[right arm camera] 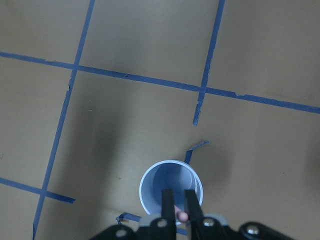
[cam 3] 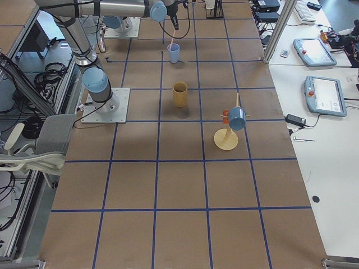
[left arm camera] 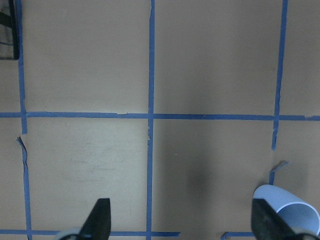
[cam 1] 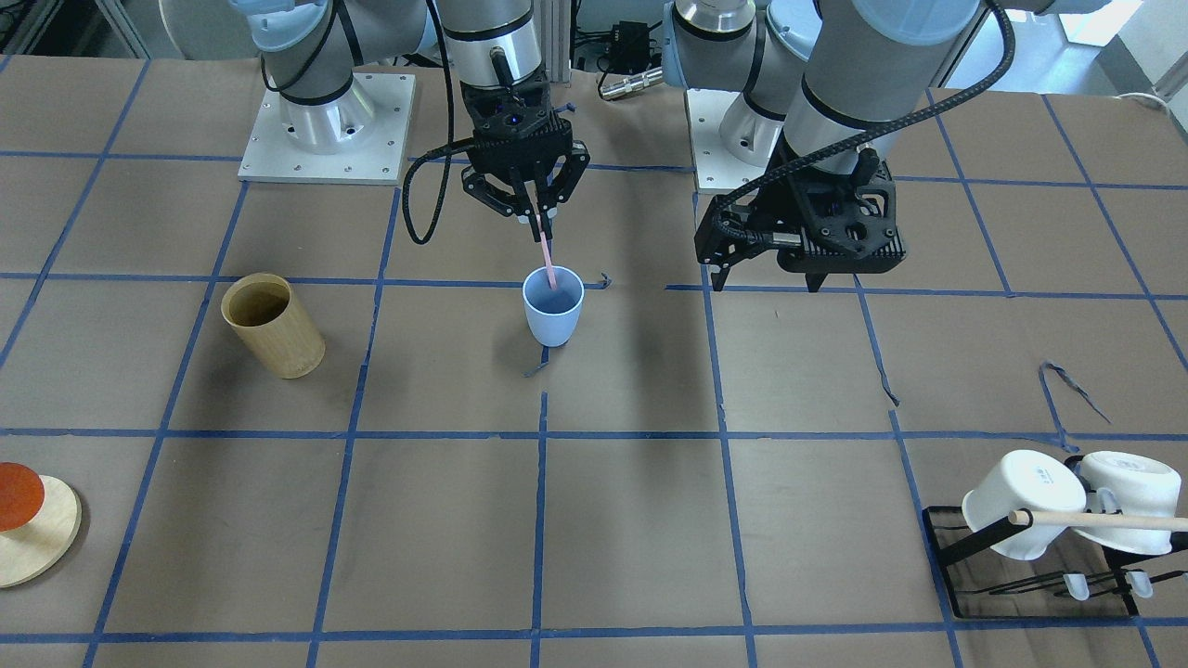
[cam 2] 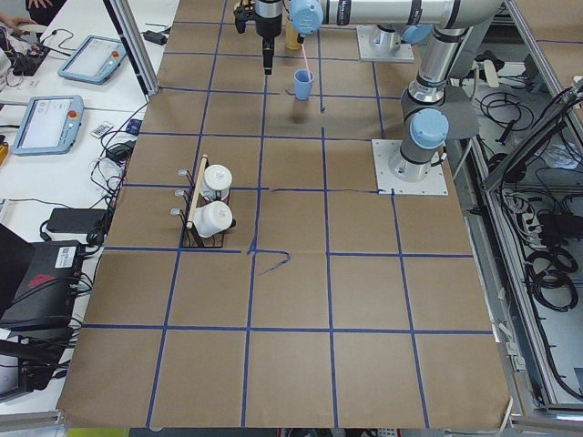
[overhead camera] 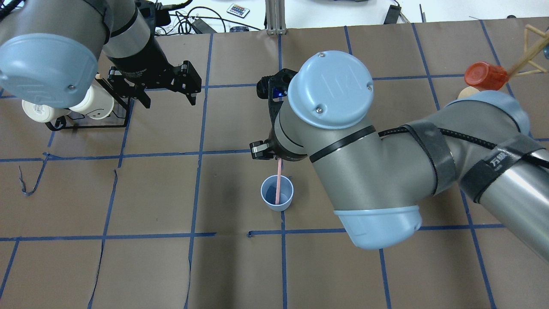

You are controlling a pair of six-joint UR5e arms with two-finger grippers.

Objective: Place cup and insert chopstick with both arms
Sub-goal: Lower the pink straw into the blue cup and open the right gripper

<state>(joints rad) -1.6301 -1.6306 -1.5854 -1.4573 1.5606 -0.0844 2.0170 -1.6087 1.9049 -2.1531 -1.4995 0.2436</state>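
Cup: the small light blue plastic tumbler [cam 1: 553, 306] stands upright on the brown paper worktop with its blue tape grid [cam 1: 650, 520]. It sits out in front of the gap between the two arm base plates, well away from every edge, and nothing grips it.
Chopstick: the thin pale pink stick [cam 1: 547, 252] slants slightly, its lower end past the tumbler's rim and inside it. Whether the tip touches the bottom cannot be told.
Right gripper: the black two-finger gripper [cam 1: 538, 215] hangs just above the tumbler, its fingers pinched together on the stick's upper end. The right wrist view shows the pink end between the two pads, straight over the tumbler's mouth.
Left gripper: this gripper [cam 1: 768, 264] hovers off to the robot's left of the tumbler, well apart from it. Its fingers are spread wide with nothing between them.
Done: placing the cup looks complete, since it stands alone and steady, and the stick has entered it.
Left: the right fingers have not yet let go. The stick appears to need lowering or release so it rests against the rim, then the arm must lift clear.
Bystanders: a tan bamboo cylinder [cam 1: 273, 325] stands apart on the robot's right. Two white mugs on a black rack [cam 1: 1021, 506] sit near the operators' edge.
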